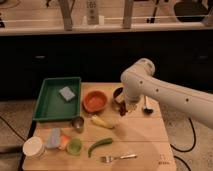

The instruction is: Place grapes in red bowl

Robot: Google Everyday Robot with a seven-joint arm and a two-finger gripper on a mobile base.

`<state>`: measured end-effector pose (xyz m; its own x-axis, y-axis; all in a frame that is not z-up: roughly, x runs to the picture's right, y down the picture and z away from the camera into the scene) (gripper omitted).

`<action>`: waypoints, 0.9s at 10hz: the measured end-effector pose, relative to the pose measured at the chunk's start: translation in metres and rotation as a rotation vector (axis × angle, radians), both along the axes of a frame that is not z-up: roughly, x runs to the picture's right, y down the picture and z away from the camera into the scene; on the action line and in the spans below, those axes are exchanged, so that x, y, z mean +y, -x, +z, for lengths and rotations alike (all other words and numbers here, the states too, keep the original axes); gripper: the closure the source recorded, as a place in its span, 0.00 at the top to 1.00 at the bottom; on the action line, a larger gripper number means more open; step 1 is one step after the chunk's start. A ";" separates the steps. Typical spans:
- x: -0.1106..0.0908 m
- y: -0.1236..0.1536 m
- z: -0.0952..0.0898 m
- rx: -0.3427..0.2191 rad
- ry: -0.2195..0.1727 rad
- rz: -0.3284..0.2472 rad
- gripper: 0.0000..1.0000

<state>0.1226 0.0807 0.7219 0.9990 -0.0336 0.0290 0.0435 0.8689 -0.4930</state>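
Note:
The red bowl [95, 101] stands empty on the wooden table [145, 135], right of the green tray. My gripper [123, 106] hangs from the white arm just right of the bowl, well above the table. It is shut on the grapes [122, 111], a small dark red bunch that hangs below the fingers. The bunch is beside the bowl's right rim, not over it. A dark bowl [118, 93] sits behind the gripper, partly hidden by the arm.
A green tray [50, 107] holding a blue-grey sponge [66, 93] is at the left. In front lie a metal cup [77, 123], a yellow item [102, 121], a green chili pepper [100, 146], a fork [119, 158], a white cup [34, 147] and a green cup [74, 145]. A dark ladle [146, 107] lies at the right.

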 end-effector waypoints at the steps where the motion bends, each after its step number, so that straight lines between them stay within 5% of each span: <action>1: -0.001 0.001 0.001 -0.004 0.000 -0.004 0.00; 9: -0.015 0.018 0.016 -0.048 -0.007 -0.073 0.00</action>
<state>0.1044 0.0659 0.7377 0.9913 -0.1070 0.0765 0.1307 0.8660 -0.4827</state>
